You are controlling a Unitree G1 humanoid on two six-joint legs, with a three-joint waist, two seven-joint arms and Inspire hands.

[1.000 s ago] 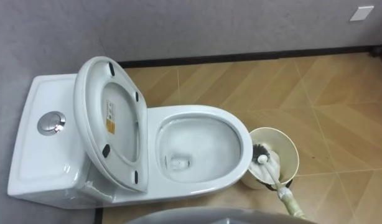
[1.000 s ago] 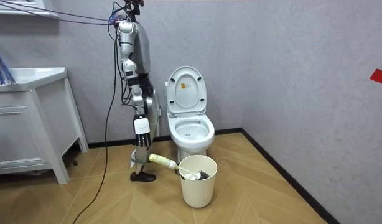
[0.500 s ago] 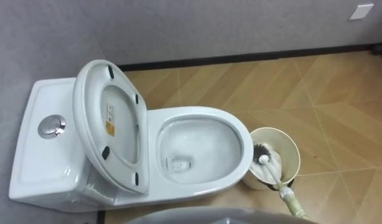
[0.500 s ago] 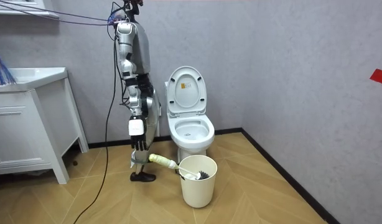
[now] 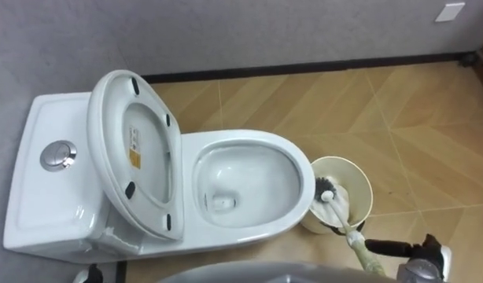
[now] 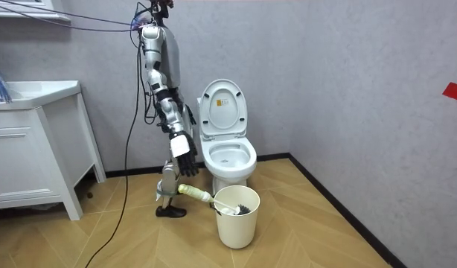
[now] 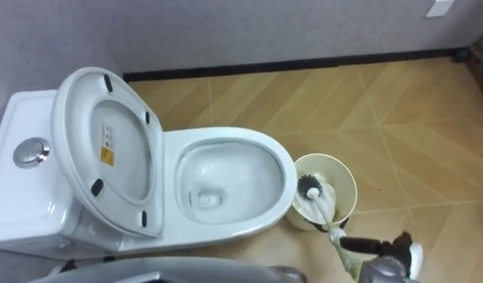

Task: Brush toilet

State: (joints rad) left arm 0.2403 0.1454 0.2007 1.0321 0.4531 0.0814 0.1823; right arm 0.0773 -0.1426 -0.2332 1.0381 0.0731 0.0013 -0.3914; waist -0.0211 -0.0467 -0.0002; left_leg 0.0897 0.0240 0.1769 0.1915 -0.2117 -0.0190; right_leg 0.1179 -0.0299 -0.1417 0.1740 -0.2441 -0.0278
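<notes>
A white toilet [image 5: 298, 171] stands with its seat and lid [image 5: 131, 149] raised against the tank. To the right of the bowl, a cream bucket [image 5: 363, 182] holds the toilet brush [image 5: 329, 193], black bristles down inside. The brush's pale handle [image 5: 366, 255] leans out toward me. My right hand [image 5: 414, 259] comes in at the lower right, open, with dark fingers reaching toward the handle; I cannot tell if they touch it. In the room view this hand [image 6: 183, 147] is raised forward, above the brush handle [image 6: 195, 193].
I stand beside the toilet, next to the grey wall. A white vanity cabinet [image 6: 35, 149] stands at the room view's left. Wood-pattern floor [image 5: 414, 126] stretches beyond the bucket to the dark skirting [image 5: 304, 69].
My right arm has swung up and forward from hanging at my side, and the hand has come into the eye view at the lower right. The brush and bucket have not moved.
</notes>
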